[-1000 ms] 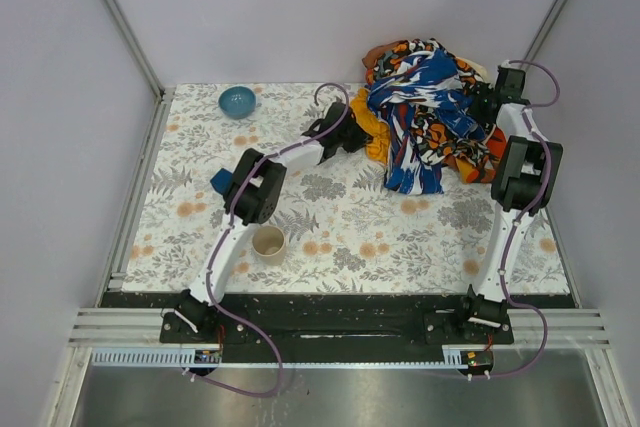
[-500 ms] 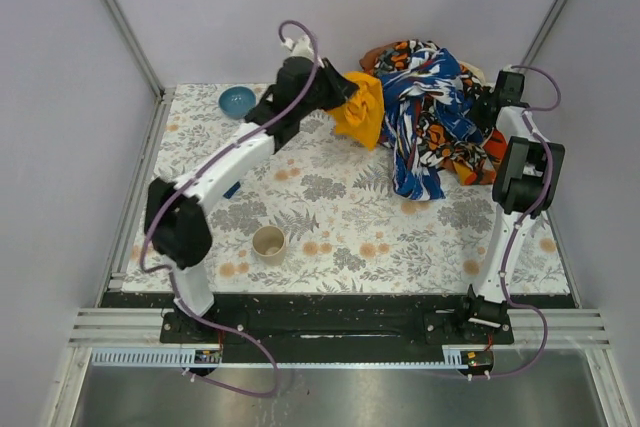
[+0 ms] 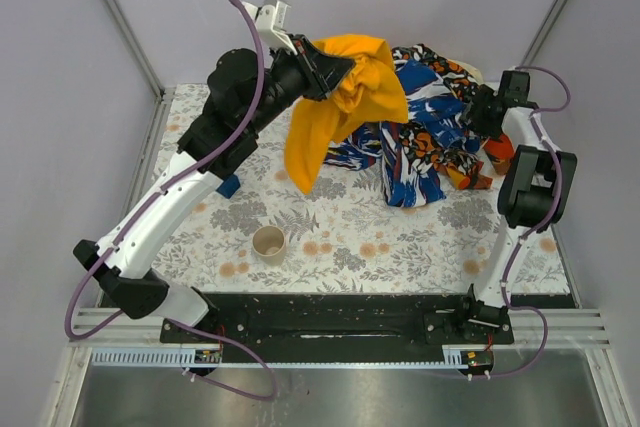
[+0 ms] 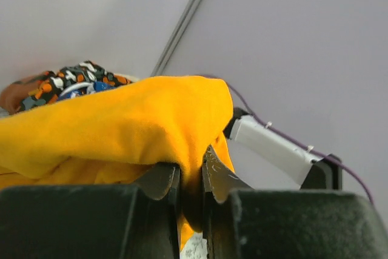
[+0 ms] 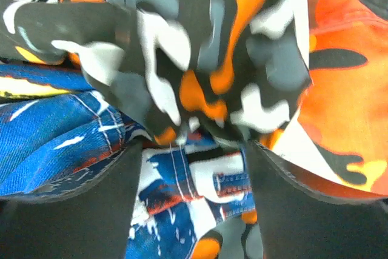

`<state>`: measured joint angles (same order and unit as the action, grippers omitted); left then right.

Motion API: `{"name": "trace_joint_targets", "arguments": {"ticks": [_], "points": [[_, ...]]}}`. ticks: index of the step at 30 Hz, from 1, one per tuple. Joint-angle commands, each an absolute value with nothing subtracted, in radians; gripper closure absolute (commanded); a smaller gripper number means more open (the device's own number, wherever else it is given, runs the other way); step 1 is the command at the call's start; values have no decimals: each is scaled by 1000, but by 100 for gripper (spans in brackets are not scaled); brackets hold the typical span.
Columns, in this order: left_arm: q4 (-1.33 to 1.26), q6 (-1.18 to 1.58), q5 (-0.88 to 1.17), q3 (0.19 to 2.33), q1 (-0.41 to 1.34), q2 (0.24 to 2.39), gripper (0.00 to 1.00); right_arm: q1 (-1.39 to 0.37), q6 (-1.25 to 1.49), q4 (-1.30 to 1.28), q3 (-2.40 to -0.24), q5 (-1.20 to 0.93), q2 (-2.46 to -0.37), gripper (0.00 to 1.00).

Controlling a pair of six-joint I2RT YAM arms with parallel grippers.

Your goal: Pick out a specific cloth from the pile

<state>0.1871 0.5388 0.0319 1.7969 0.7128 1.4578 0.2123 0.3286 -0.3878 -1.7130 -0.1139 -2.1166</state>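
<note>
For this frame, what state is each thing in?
cloth: raised, hanging from the left gripper.
left gripper: shut on the cloth.
pile: heaped at the table's far right.
right gripper: open, fingers apart, down in the pile.
cup: upright on the table.

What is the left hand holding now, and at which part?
The mustard cloth, pinched at a fold near its top by the left hand; the rest hangs down.

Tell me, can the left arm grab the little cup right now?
Probably not yet. The left gripper is shut on the yellow cloth, held up high. The cup stands clear on the table, so the gripper would need to let go first.
</note>
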Motion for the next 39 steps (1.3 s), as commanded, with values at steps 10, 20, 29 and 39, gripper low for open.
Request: {"name": "trace_joint_targets", "arguments": {"ticks": [10,20,29,39], "points": [[238,537,12,1629,850,1289,100,207,359,-488,-1520,-94,-1548,1],[259,540,5,1448,983,1240,100,207,475,-385,-1076,-113,-1018,1],[173,640,5,1186,1092,1177,100,207,597,-316,-709,-218,-681,1],[357,781,-356,965,1114,1075,100,207,569,-339,-574,-226,-652,1]]}}
